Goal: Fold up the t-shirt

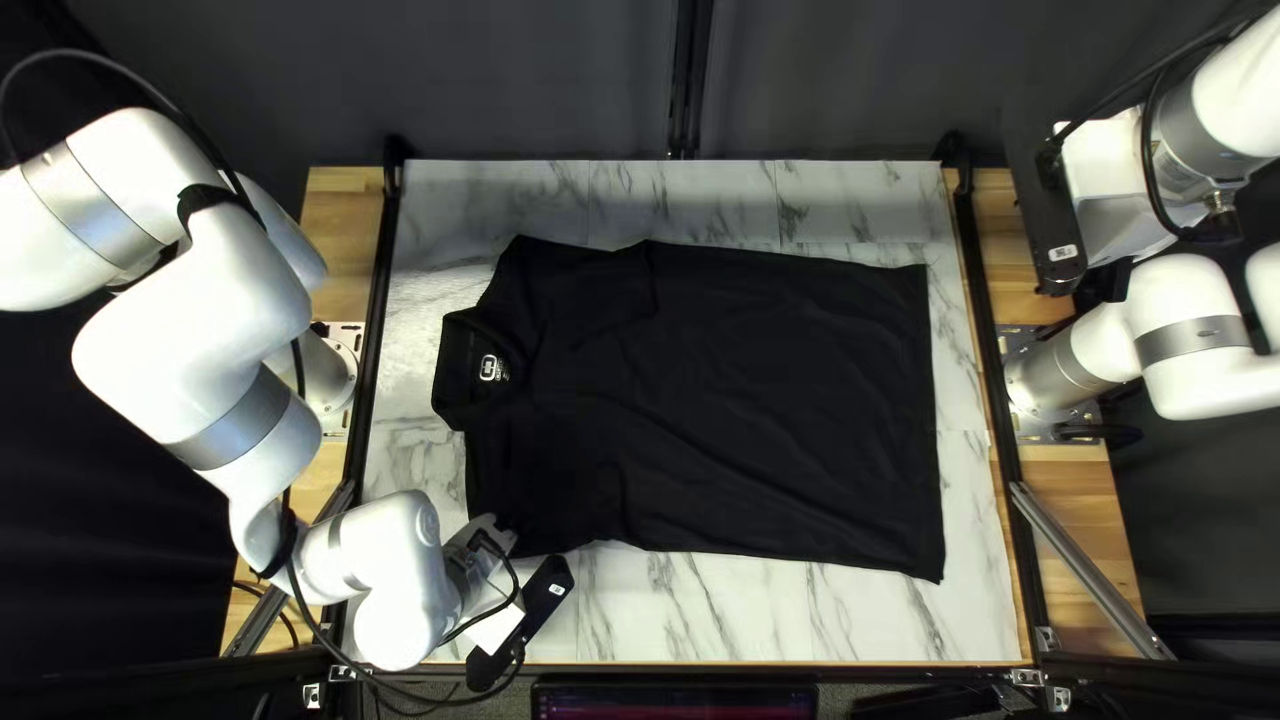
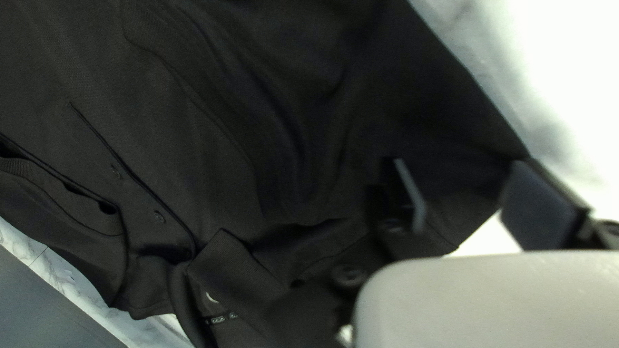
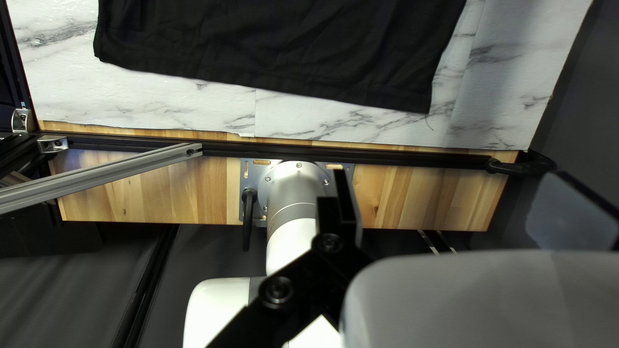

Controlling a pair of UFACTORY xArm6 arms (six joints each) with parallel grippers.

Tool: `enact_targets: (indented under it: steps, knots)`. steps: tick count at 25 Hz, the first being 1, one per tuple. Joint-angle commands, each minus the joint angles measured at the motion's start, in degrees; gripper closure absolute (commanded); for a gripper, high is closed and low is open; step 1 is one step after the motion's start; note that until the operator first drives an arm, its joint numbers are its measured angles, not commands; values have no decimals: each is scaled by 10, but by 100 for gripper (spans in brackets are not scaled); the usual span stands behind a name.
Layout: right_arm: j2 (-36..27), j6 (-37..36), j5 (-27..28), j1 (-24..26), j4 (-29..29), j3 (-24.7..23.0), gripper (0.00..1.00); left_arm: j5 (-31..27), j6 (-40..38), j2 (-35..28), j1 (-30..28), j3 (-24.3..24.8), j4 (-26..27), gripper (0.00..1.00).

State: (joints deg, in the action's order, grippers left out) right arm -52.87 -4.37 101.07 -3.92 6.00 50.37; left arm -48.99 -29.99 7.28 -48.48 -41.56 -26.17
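Note:
A black collared t-shirt (image 1: 747,400) lies spread on the marble-patterned table, collar at the left of the top left view and hem at the right. My left gripper (image 1: 488,536) is low over the sleeve near the table's near-left corner. In the left wrist view the left gripper (image 2: 469,193) stands open, a corner of the shirt (image 2: 290,116) between its separated fingers; buttons show farther off. Away from the cloth, my right gripper (image 1: 1114,220) is raised beyond the table's right edge. The right wrist view shows the right gripper (image 3: 458,206) open and holding nothing, with the shirt's hem (image 3: 271,80) ahead.
Marble surface (image 1: 747,607) borders the shirt on all sides. Black rails (image 1: 990,400) run along the side edges, beside wooden strips (image 1: 1074,494) carrying the arm bases. A grey metal bar (image 1: 1094,574) slants at the near right. A dark curtain (image 1: 827,80) hangs behind the far edge.

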Motion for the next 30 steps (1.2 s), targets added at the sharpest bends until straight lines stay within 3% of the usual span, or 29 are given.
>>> enact_targets:
  steps: [1, 14, 18, 23, 24, 25, 26, 27, 28, 30]
  knots:
    - [0, 0, 0, 0, 0, 0, 0, -1, 2, -1, 1, -1, 1, 100]
    - [0, 0, 0, 0, 0, 0, 0, -59, 42, -47, 12, -5, 3, 100]
    - [0, 0, 0, 0, 0, 0, 0, -76, 70, -66, 33, -6, -13, 100]
    - [0, 0, 0, 0, 0, 0, 0, -51, 108, -86, 87, 19, -51, 100]
    - [0, 0, 0, 0, 0, 0, 0, -37, 115, -87, 103, 29, -62, 96]
    - [0, 0, 0, 0, 0, 0, 0, -27, 119, -86, 115, 36, -67, 66]
    - [0, 0, 0, 0, 0, 0, 0, -17, 120, -83, 123, 42, -70, 29]
    - [0, 0, 0, 0, 0, 0, 0, -2, 121, -77, 135, 49, -73, 12]
    - [0, 0, 0, 0, 0, 0, 0, 4, 121, -76, 137, 53, -72, 1]
    - [0, 0, 0, 0, 0, 0, 0, 11, 115, -76, 136, 60, -67, 0]
